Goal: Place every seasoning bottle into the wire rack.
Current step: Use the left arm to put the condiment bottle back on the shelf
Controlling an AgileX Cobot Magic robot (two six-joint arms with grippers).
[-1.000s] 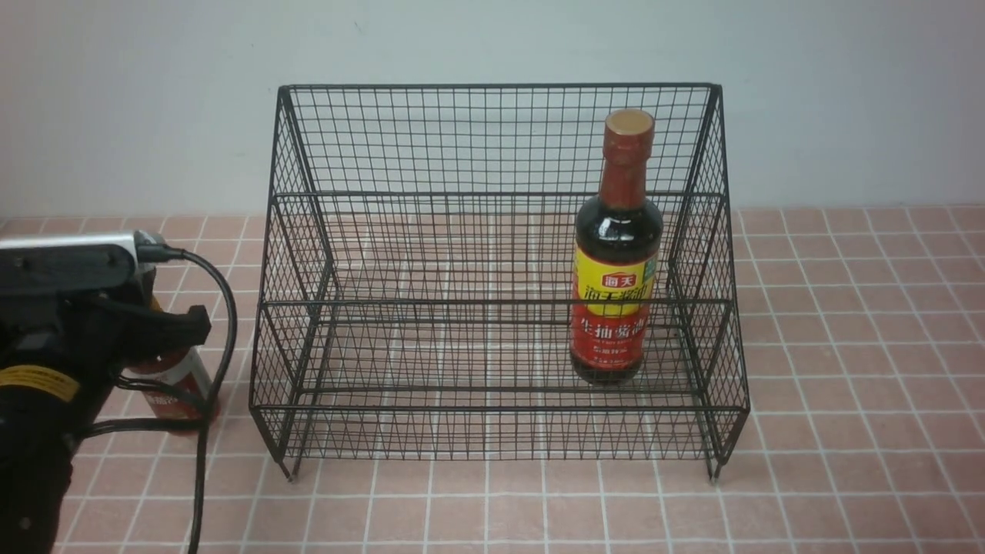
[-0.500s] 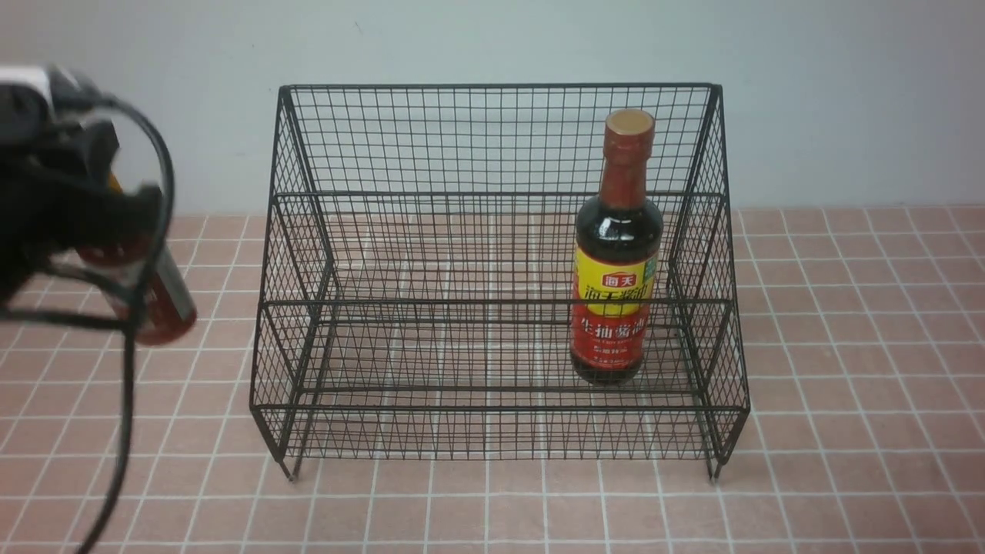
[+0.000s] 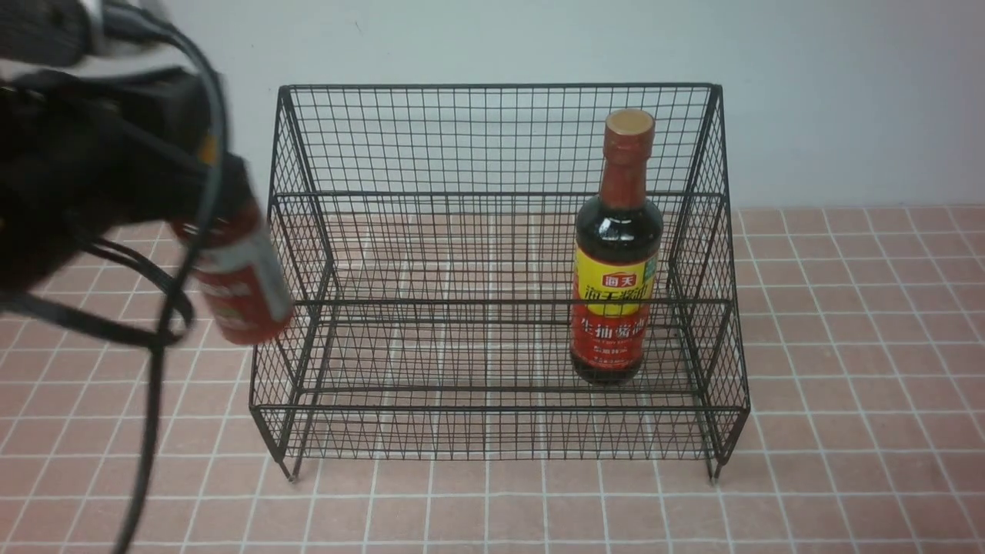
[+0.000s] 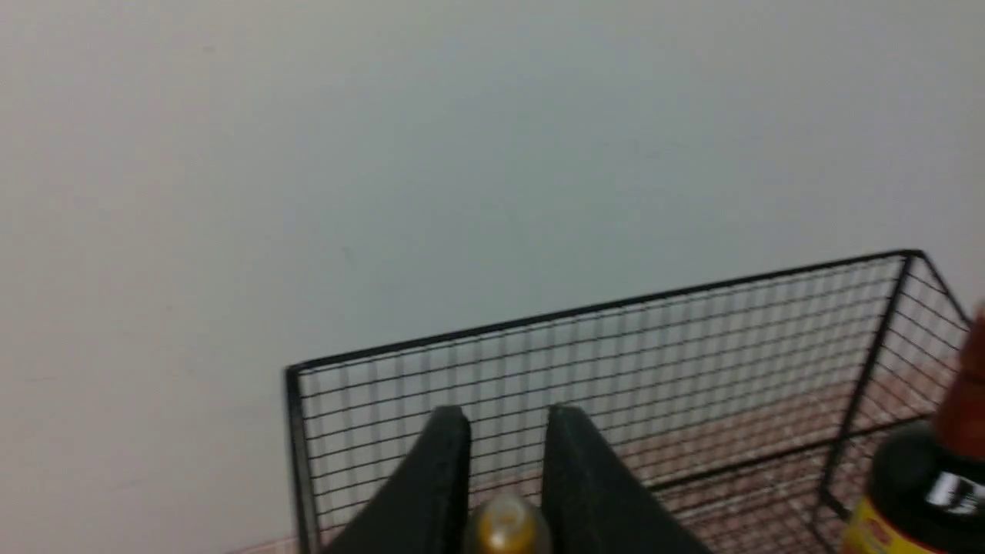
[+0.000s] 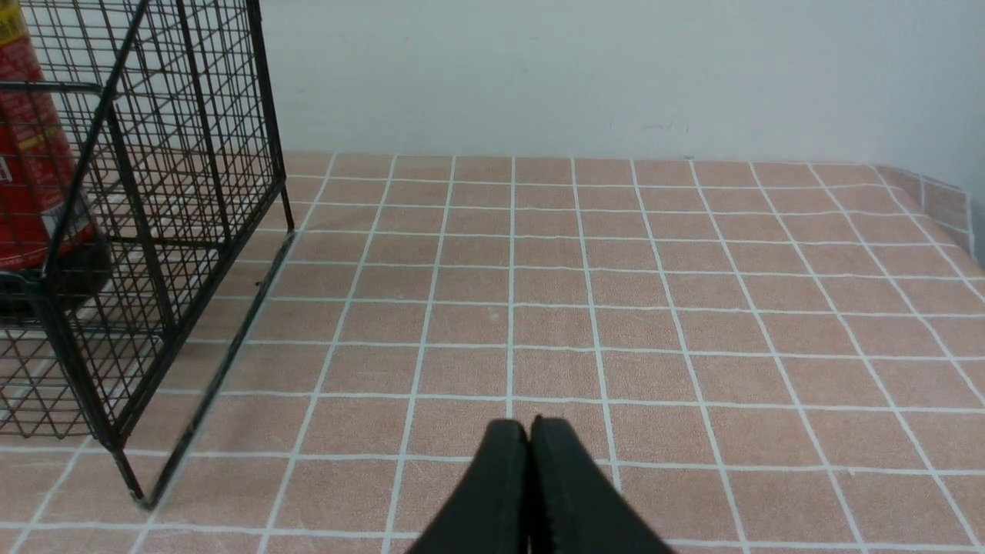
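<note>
The black wire rack stands in the middle of the tiled surface. A tall dark soy-sauce seasoning bottle stands upright inside it on the right. My left gripper, blurred, is shut on the top of the short red squeeze bottle. That bottle hangs tilted in the air just outside the rack's left side. In the left wrist view the yellow nozzle cap sits between the fingers of the left gripper, facing the rack. My right gripper is shut and empty, low over the tiles to the right of the rack.
Pink tiles with white grout cover the surface, and a pale wall runs close behind the rack. The left arm's black cable hangs down at the front left. The soy-sauce bottle shows through the rack's right side.
My left arm has lifted the red squeeze bottle off the tiles and carried it up and rightward to the rack's left side. The rack and soy-sauce bottle have not moved.
</note>
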